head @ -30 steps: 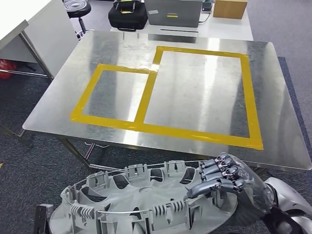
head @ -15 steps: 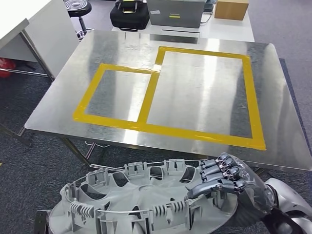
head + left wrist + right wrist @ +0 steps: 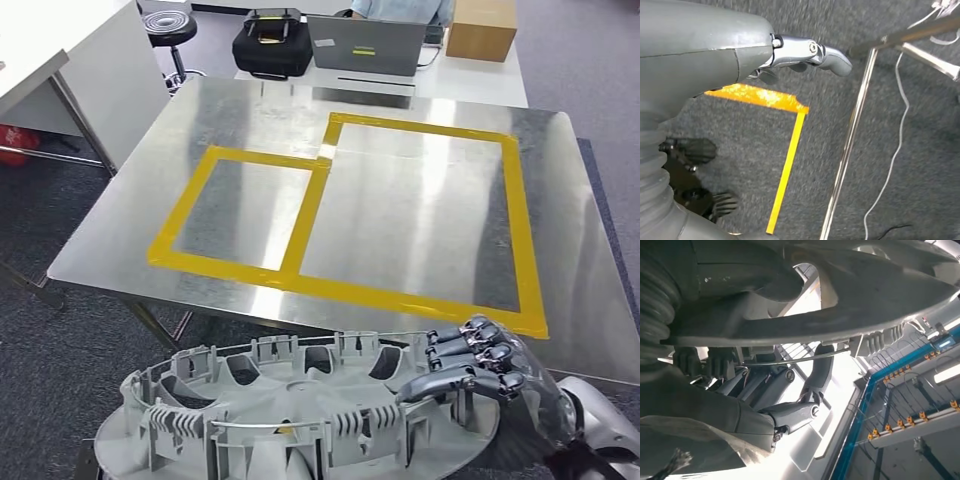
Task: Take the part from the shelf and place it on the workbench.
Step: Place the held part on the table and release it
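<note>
- The part (image 3: 302, 425), a grey round plastic wheel cover with ribbed clips and a wire ring on its upturned inner face, sits at the bottom centre of the head view, in front of the near edge of the workbench (image 3: 106, 255) and not on it.
- The right hand (image 3: 483, 385), at the lower right of the head view, grips the part's right rim: dark fingers (image 3: 453, 380) curl over the top of the rim.
- In the right wrist view the right hand (image 3: 764, 400) shows its fingers wrapped around the wire ring and rim of the part (image 3: 851, 295), which spans the upper half of that frame.
- The left hand (image 3: 798, 52) appears in the left wrist view, at the upper left and centre of the frame; one finger is extended with nothing on it, but whether the hand as a whole is released or clenched cannot be told.
- The workbench is a bare steel sheet marked with yellow tape (image 3: 302, 215) forming a smaller square at left and a larger one at right.
- Beyond it, at the top of the head view, stand a black case (image 3: 272, 45), a laptop (image 3: 366, 45) and a cardboard box (image 3: 479, 30); a stool (image 3: 170, 25) is at the upper left.
- The left wrist view shows dark carpet with yellow floor tape (image 3: 785, 170), chrome table legs (image 3: 845, 150) and a white cable (image 3: 896, 150).
</note>
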